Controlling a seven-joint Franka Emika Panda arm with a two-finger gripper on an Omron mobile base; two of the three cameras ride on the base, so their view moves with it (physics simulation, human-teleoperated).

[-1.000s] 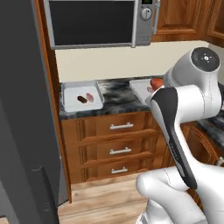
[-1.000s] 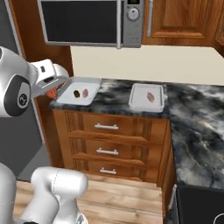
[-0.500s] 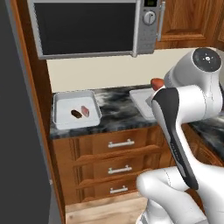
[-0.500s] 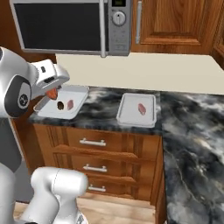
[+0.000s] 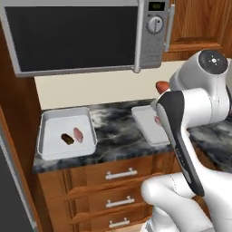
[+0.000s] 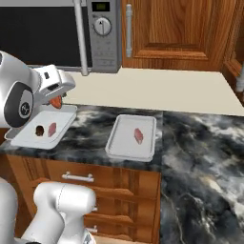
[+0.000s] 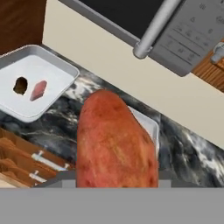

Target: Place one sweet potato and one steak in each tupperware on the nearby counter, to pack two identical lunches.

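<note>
My gripper (image 6: 56,99) is shut on the orange-red sweet potato (image 6: 57,103), which hangs in the air above the counter (image 6: 190,157). In the hand view the same sweet potato (image 7: 113,140) looms large and hides the fingertips. The left tupperware (image 6: 28,138) holds a dark brown sweet potato (image 6: 40,129) beside a pink steak (image 6: 52,128). The right tupperware (image 6: 119,143) holds one steak (image 6: 138,135). From the left base, the held sweet potato (image 5: 161,86) peeks out behind my arm, above the right tupperware (image 5: 145,124).
A microwave (image 6: 102,33) hangs over the counter, its handle (image 7: 153,30) close above the hand. Wooden wall cabinets (image 6: 176,28) sit to its right. Drawers with silver handles (image 5: 120,173) run below the stone top. Bare counter (image 5: 113,129) lies between the two trays.
The whole picture has shifted and the counter looks nearer, so the base has driven in. The hand keeps hold of the orange-red sweet potato as before.
</note>
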